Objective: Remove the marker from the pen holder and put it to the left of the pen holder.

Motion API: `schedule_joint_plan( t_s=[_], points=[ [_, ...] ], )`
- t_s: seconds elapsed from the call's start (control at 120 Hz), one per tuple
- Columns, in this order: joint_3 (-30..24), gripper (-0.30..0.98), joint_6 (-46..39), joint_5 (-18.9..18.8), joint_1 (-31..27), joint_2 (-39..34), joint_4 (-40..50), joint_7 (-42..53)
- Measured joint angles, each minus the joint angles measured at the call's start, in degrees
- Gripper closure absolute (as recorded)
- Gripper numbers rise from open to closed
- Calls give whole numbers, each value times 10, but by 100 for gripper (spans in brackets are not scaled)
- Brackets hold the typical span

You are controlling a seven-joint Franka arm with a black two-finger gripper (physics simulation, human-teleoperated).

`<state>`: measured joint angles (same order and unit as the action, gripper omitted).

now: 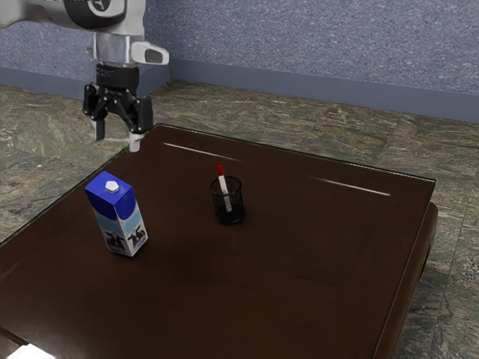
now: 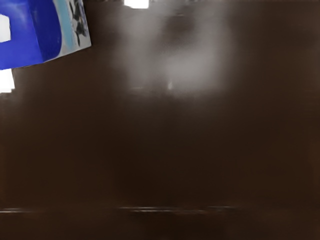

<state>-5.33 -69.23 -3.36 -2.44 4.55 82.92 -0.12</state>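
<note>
My gripper (image 1: 117, 143) hangs high at the exterior view's upper left, over the table's far left edge, its two fingers apart with nothing between them. The black mesh pen holder (image 1: 228, 212) stands upright on the table, lower than my gripper and toward the exterior view's right. A white marker with a red cap (image 1: 224, 188) leans inside it, the cap end sticking out above the rim.
A blue and white milk carton (image 1: 119, 217) stands on the brown table (image 1: 299, 277), to the exterior view's left of the pen holder. The wrist view catches part of the carton (image 2: 45, 30) above the dark tabletop (image 2: 160, 150).
</note>
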Motion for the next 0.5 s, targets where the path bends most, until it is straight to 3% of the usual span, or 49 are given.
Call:
schedule_joint_plan(
  t_s=[0.267,0.5],
  points=[
    [17,0,-125,0,-1,15,-21,-1],
    [51,0,-153,44,-37,301,-234,-2]
  ],
)
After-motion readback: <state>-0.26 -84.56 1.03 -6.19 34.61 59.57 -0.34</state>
